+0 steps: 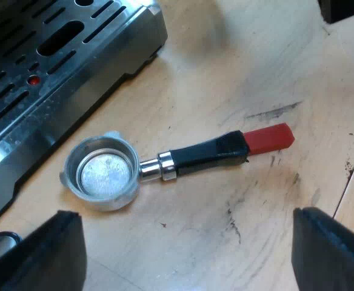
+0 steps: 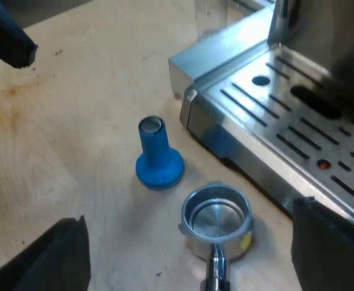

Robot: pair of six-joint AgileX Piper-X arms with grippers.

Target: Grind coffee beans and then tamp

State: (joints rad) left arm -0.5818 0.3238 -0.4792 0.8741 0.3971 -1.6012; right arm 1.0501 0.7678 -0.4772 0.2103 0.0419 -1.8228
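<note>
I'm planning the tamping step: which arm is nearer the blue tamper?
Right, probably. The right tool, open, faces the tamper standing just past the holder's basket. The left tool, open, hangs above the holder's handle, the end away from the tamper.

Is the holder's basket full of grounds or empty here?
Empty. The metal holder lies loose on the table beside the espresso machine, and bare shiny metal shows at the bottom of its basket in both wrist views.

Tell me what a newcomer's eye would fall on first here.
The metal holder lies loose on the wooden table, its red handle end pointing away from the espresso machine, its basket empty. The blue tamper stands upright close by that basket, apart from it.
</note>
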